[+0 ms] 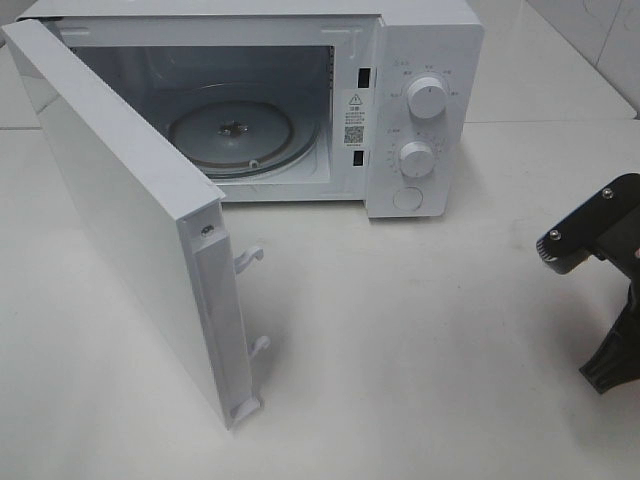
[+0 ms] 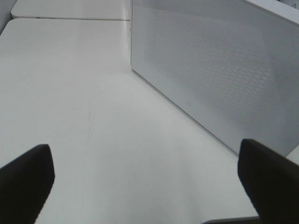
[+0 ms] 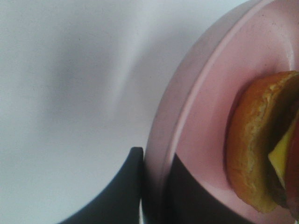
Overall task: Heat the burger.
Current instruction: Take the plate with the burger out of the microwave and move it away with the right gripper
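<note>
**Microwave open, burger on plate pinched by right gripper**

A white table (image 1: 420,330) fills the high view, smooth and slightly glossy, with a seam running across behind the microwave (image 1: 420,60). Pale tiled wall shows in the upper right corner of that frame. The microwave sits at upper centre; its door (image 1: 130,220) swings out toward the lower left, standing wide. Inside, the glass turntable (image 1: 245,135) lies bare. Two round knobs (image 1: 427,100) sit one above the other on the panel at right.

The right gripper (image 3: 152,186) has its jaws closed on the rim of a pink plate (image 3: 205,116), one dark finger on each side of the edge, at the bottom of the wrist frame. The burger (image 3: 261,140) lies on that plate at the right edge of the frame, bun golden-brown, a yellow slice showing. In the high view only part of the black right arm (image 1: 610,260) shows at the right edge; plate and burger fall outside it.

The left gripper (image 2: 149,186) hangs over bare table with jaws spread wide, holding nothing, beside the door's perforated face.
</note>
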Robot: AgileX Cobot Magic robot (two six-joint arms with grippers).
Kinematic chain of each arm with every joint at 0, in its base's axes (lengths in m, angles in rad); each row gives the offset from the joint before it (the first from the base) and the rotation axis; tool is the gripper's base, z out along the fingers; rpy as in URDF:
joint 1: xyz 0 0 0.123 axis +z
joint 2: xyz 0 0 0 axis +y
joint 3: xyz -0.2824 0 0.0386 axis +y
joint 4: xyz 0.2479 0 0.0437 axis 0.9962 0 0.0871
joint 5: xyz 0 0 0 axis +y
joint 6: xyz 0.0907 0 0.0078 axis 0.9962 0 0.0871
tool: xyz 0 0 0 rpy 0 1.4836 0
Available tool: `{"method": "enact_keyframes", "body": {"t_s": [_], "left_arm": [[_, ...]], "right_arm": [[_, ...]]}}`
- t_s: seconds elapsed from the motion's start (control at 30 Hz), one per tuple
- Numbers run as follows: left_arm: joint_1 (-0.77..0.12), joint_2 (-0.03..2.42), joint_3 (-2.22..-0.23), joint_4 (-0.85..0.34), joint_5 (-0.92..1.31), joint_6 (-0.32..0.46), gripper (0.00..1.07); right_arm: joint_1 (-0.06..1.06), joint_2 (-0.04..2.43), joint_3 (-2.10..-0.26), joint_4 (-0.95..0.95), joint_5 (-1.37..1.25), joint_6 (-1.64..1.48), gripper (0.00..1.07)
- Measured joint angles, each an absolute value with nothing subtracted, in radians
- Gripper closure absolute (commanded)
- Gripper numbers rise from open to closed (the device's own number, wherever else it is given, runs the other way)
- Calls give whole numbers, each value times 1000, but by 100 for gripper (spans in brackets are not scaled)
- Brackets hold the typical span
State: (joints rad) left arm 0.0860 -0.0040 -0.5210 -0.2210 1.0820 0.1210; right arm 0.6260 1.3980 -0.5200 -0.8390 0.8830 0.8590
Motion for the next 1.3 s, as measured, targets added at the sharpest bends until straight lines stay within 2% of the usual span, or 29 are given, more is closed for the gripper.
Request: {"method": "enact_keyframes", "body": {"t_s": [0.8, 1.3], "left_arm": [[86, -4, -521, -221, 1082, 121, 7], [86, -4, -521, -221, 1082, 121, 7]], "right_arm": [[626, 1703, -524, -909, 752, 1156, 105], [626, 1829, -525, -987, 741, 1319, 99]]}}
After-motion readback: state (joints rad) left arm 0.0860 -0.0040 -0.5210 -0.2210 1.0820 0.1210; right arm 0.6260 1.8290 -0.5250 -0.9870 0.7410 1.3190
